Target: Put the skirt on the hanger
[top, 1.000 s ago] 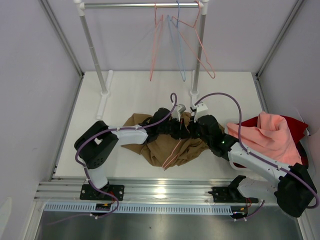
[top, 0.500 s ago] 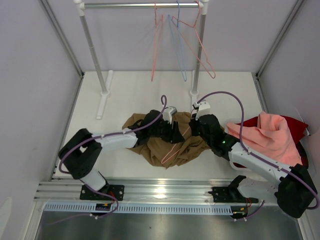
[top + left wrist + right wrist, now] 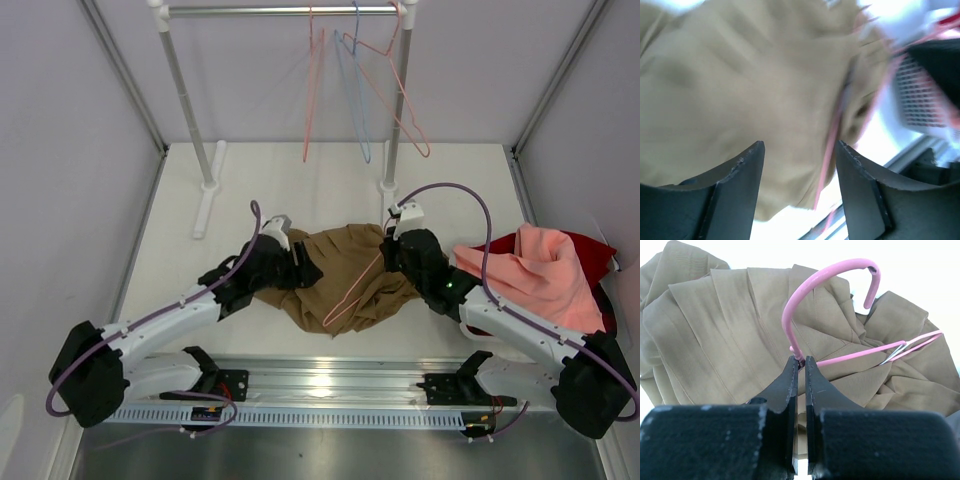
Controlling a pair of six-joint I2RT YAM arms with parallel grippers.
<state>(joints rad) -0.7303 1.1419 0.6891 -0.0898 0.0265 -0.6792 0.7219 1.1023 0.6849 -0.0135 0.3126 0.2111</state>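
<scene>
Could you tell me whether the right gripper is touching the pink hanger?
Touching. In the right wrist view, the right gripper has its jaws pinched shut on the hanger just below its hook.

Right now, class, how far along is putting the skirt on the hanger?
Done: the right claw is shut on the hanger just below its hook, and the hanger lies on the skirt. In hand: the left claw hangs open and empty over it. Left: the skirt, heaped on the table, is not yet on the hanger.

Crumpled tan skirt [image 3: 715, 330] lies on the table, pink hanger [image 3: 807, 284] atop it.
</scene>
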